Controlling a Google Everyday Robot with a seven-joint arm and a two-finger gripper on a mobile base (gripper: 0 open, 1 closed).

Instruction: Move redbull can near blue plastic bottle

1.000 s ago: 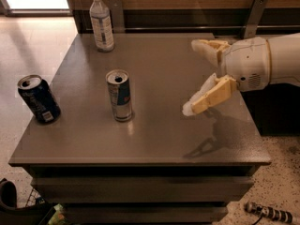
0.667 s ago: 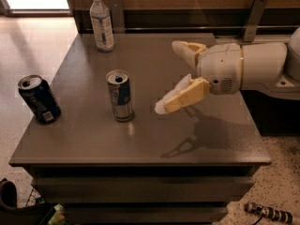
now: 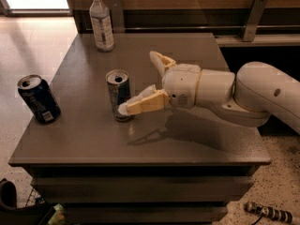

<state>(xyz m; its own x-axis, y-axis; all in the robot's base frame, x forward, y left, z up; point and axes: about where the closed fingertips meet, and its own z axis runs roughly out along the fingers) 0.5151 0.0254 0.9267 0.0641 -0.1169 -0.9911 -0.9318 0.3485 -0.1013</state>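
Table (image 3: 84, 135) is noted first, with the white arm (image 3: 262, 93) reaching over it from the right. Within the last few seconds the gripper (image 3: 138, 82) has been carried leftward across the top to the redbull can (image 3: 117, 90). Its fingers are spread, and the near fingertip (image 3: 123, 109) appears to touch the can's lower side, though contact cannot be confirmed. The can stands upright, not yet lifted, so a grasp is judged imminent. The blue plastic bottle (image 3: 101, 22) stands well beyond the gripper, unmoved. The dark can (image 3: 39, 99) stays far to its left. No lettering is legible on any label.
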